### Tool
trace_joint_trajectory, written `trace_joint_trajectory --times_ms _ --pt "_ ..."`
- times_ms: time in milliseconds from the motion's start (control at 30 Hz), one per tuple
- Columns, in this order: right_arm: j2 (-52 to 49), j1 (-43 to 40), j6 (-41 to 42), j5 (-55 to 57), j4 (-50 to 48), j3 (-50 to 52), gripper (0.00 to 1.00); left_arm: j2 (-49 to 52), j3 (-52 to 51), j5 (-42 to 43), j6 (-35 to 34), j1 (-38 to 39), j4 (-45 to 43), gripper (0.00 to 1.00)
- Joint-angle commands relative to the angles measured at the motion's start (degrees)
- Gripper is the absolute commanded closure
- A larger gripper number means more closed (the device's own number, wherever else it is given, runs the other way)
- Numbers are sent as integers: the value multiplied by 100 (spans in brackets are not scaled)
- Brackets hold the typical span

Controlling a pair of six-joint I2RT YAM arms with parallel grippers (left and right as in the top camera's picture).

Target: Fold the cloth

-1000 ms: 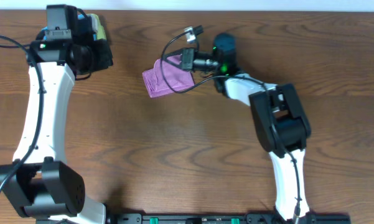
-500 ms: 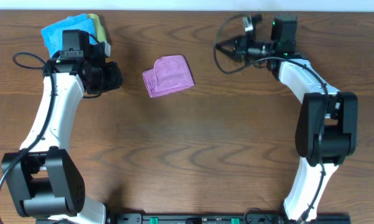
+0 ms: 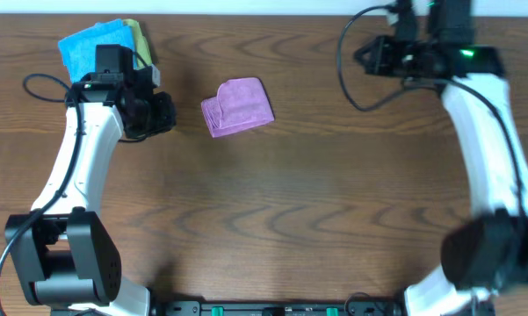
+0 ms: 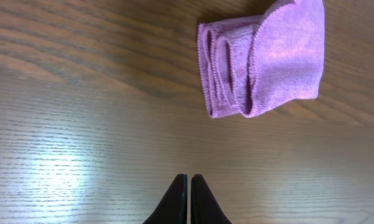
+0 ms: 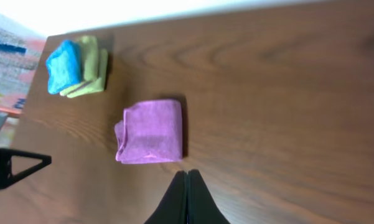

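Okay, left arm: runs up the left side of the table (image 3: 290,211), wrist bent so my left end effector (image 4: 189,179) points right, toward the cloth (image 3: 237,106).
Right arm: stretched to the far right part of the table, with my right end effector (image 5: 187,175) pointing left.
Left end effector state: fingers pinched together, nothing between them.
Right end effector state: same deal, pressed tight and empty.
Count: two arms, three cloths. One is purple, one is the blue cloth (image 3: 90,44) and one is the yellow-green cloth (image 5: 90,78). The blue one sits on the yellow-green one in the far left corner.
Cloth vs left end effector: folded bundle lying flat on the table, near and ahead of the tips, not touching.
Cloth vs right end effector: well apart, bare wood between.
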State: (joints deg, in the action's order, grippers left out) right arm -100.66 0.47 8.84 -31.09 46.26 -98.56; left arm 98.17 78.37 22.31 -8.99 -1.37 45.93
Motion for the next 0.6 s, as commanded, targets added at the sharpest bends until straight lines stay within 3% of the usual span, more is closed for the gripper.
trace_joint_trajectory --times_ms 0,200,400,433,467,533,567 --pt "678 -31 -925 1180 612 68 98 -4 -24 -11 2 22 24 94" --pt "2306 -46 -1235 2188 1263 1113 99 -4 -601 223 240 -17 -74 94" --pt "4404 -317 -1191 2315 1307 3082 97 -4 -1587 678 138 -133 -1268 91" --pt "4715 -393 -1045 2312 1346 3335 84 -4 -1655 673 50 -136 -1534 86" --pt "4966 -450 -929 2312 1392 3519 72 -4 -1692 671 -50 -133 -1803 76" --pt "5462 -518 -741 2208 1515 3786 55 -2 -1716 555 -278 -116 -2426 55" --pt "5613 -522 -704 2153 1574 3829 51 13 -1716 487 -402 -116 -2649 52"
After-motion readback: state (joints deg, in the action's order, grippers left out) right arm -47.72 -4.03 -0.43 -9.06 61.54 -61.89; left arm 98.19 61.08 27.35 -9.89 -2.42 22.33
